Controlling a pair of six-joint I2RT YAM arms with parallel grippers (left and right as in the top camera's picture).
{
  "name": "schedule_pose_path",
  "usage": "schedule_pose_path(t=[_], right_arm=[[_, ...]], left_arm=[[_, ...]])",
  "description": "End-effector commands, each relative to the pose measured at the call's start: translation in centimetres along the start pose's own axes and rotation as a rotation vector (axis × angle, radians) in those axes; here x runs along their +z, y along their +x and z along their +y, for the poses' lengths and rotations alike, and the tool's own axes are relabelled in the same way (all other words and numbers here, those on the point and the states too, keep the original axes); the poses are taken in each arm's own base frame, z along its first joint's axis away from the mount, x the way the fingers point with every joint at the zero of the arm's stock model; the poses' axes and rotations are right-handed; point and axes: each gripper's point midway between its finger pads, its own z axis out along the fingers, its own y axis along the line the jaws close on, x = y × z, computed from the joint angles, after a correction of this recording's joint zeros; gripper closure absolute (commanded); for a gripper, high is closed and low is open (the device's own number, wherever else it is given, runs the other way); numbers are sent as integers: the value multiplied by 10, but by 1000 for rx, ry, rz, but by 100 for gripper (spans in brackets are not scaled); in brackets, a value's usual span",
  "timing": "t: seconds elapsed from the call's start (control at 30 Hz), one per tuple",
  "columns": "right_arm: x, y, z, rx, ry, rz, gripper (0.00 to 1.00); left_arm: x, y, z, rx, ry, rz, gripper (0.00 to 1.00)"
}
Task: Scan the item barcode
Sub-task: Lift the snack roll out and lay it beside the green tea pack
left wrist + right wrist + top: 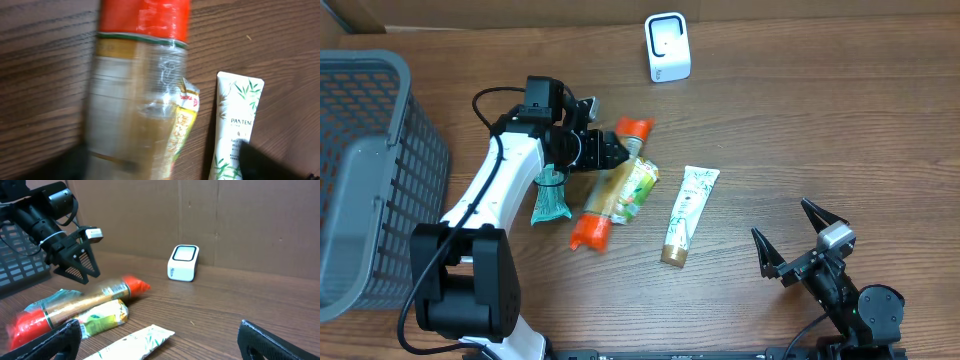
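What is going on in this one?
The left gripper hangs open just above a long red-ended package, which is falling to the table among a green-yellow packet, a teal pouch and a Pantene tube. Nothing is held. The white barcode scanner stands at the far edge with nothing in front of it. The right gripper waits open at the near right. A grey basket sits on the left.

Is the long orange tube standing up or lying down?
Neither just now. The tube is falling to the table, beside the yellow-green packet.
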Motion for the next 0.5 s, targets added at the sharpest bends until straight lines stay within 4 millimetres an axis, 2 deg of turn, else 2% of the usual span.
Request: schedule_pose_path(t=[0.0, 0.27, 0.47], right_arm=[[0, 3, 2, 4, -11, 1, 0], [0, 3, 2, 4, -11, 1, 0], [0, 3, 2, 4, -11, 1, 0]], left_arm=[[-5, -6, -8, 4, 26, -18, 0], [-11, -8, -14, 18, 40, -37, 0], [-33, -14, -29, 59, 66, -91, 0]])
